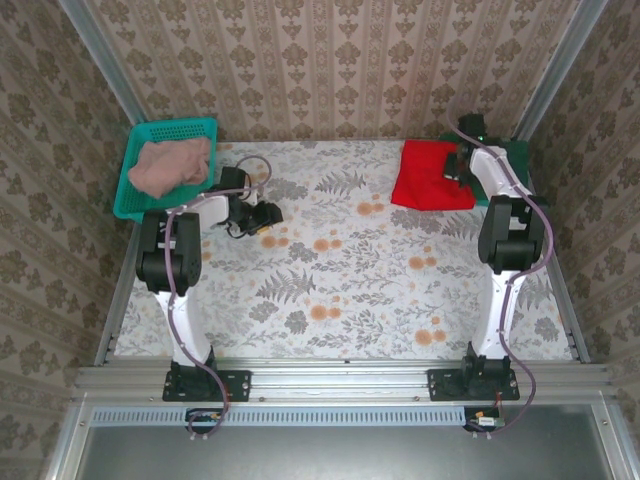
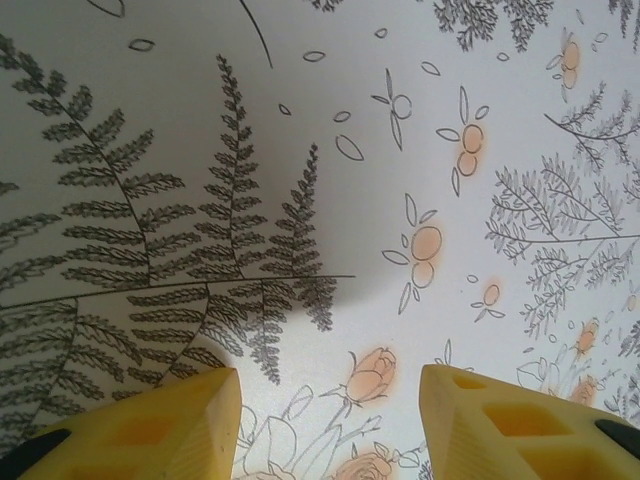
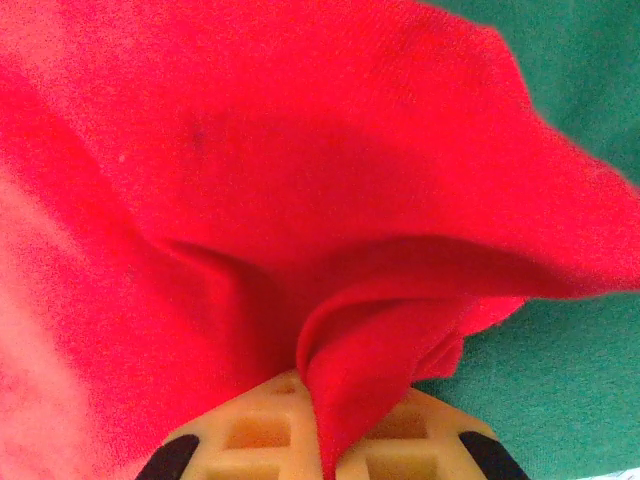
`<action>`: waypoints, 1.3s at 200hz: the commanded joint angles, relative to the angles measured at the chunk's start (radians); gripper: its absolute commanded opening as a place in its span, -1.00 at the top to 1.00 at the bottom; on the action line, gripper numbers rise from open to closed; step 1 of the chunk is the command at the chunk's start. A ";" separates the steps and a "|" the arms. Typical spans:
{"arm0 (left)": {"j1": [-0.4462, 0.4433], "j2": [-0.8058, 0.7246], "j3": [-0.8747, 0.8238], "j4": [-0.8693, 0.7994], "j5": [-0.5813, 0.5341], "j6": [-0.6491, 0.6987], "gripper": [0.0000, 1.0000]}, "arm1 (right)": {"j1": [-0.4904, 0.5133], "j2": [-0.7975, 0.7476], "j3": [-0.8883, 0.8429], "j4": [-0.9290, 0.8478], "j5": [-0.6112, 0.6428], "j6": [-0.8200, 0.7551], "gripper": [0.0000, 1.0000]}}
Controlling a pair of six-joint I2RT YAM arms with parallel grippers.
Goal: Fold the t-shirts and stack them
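As we look down from the top camera, we find the red t-shirt lying at about two o'clock on the table, with the dark green t-shirt showing at its three o'clock side. The right gripper sits at that same edge of the red cloth. From the right wrist we see its yellow fingers pressed together on a raised fold of the red fabric, which climbs from between them toward twelve o'clock and spreads wide, while green cloth shows at three and five o'clock. The dusty pink t-shirt lies crumpled in the teal basket at ten o'clock on the table. The left gripper is at the pink shirt's four o'clock, near the basket but apart from it. From its own wrist we see its jaws standing apart over the floral tabletop, with nothing between them.
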 commanded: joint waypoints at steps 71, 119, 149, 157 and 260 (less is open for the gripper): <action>-0.321 0.325 0.548 0.367 0.104 -0.222 -0.30 | -0.022 -0.058 -0.020 -0.011 -0.056 0.070 1.00; -0.442 0.641 0.902 0.413 0.056 -0.381 -0.49 | -0.022 -0.070 -0.057 0.018 -0.128 0.081 1.00; -0.487 0.754 1.046 0.369 -0.004 -0.397 -0.56 | -0.024 -0.084 -0.092 0.031 -0.135 0.076 1.00; -0.491 0.781 1.083 0.344 -0.012 -0.405 -0.55 | -0.025 -0.092 -0.107 0.041 -0.143 0.076 1.00; -0.519 0.822 1.103 0.343 0.148 -0.412 0.48 | -0.031 -0.142 -0.187 0.077 -0.206 0.085 1.00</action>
